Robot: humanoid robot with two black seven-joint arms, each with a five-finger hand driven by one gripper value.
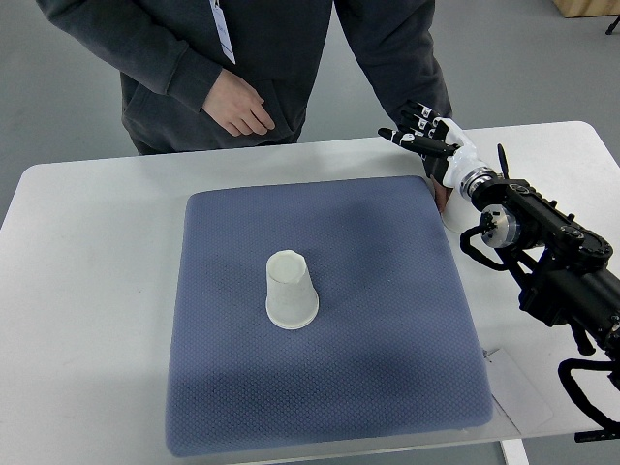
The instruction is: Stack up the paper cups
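Grey floor surrounds a white worktop (87,291) that carries a blue-grey mat (387,320). One white paper cup (291,291) stands upside down near the mat's middle, its wide rim on the fabric. From the picture's right edge the black right arm (552,242) reaches to the mat's far right corner, where the right hand (426,140) hovers with fingers spread, holding nothing, well apart from the cup. Behind the worktop stands a person in a dark hoodie (165,68), one hand (237,107) loosely curled at the waist.
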